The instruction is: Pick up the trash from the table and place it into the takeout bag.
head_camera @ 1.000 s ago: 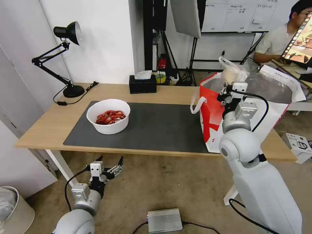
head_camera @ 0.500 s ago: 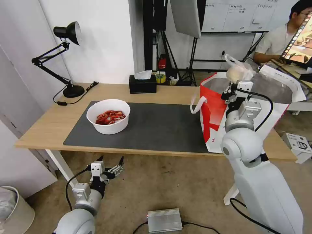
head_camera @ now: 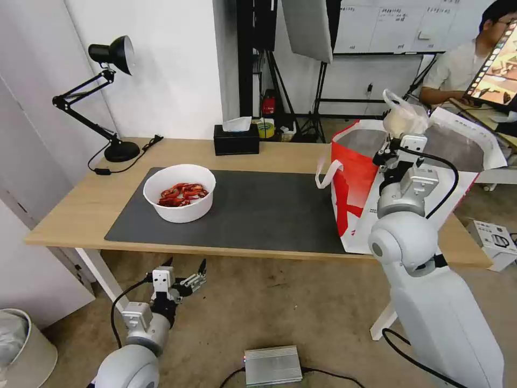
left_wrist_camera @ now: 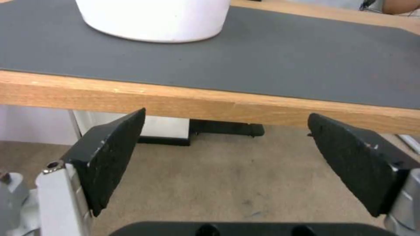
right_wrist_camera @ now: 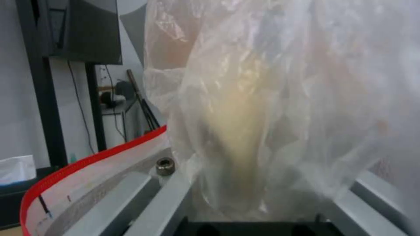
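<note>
Right gripper point(head_camera: 399, 141) shifted rightward, upper right of frame, clamping knotted clear bag point(head_camera: 404, 116) above takeout bag point(head_camera: 355, 178) mouth, positioned for drop. Left gripper point(head_camera: 186, 275) parked low, fingers spread. Bowl point(head_camera: 180, 193) on mat.

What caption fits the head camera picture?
Right tool lifts knotted clear bag over takeout bag.

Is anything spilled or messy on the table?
Nothing looks spilled. The bowl of crayfish shells sits upright on the mat, and the right gripper holds the small clear bag above the takeout bag.
</note>
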